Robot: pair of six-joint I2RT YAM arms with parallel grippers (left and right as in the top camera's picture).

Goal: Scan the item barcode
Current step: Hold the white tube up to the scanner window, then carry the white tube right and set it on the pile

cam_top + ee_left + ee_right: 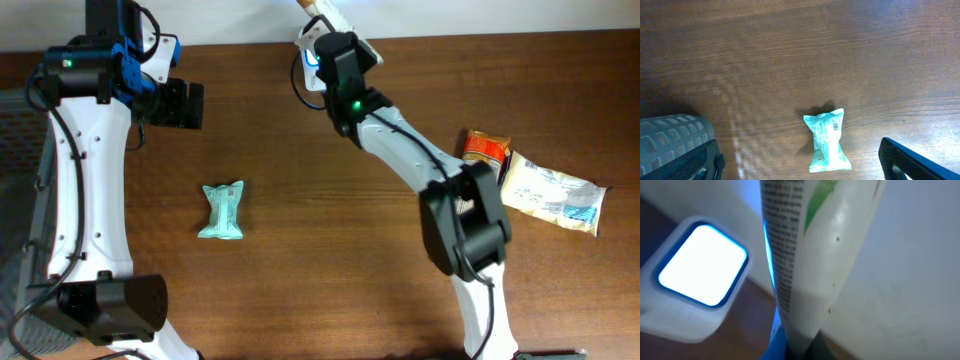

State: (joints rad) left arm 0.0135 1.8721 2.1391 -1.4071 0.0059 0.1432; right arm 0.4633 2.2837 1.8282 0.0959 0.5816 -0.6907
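Now my right gripper (328,28) is squeezed shut on a long white pack (815,255), held up over the 12 o'clock edge of the table (330,250). In the right wrist view the pack stands tall. Its long side runs from 12 o'clock down to 6 o'clock, leaning a little. The scanner (702,267) sits just beside it at 9 o'clock, and its window glows bright white with a blue rim. Small black print runs down the side of the pack that is turned toward the scanner, but I cannot see a barcode there. I think the next move is a big one: carry the pack away from the scanner and set it down on the right side of the table. The right arm is the one to do it, since it has the pack. From overhead, my left gripper (185,103) hangs wide open with nothing in it, well apart at 9 o'clock from the scanner. A teal packet (826,140) lies flat on the table at the left gripper's 5 o'clock, with a little striped label facing up.
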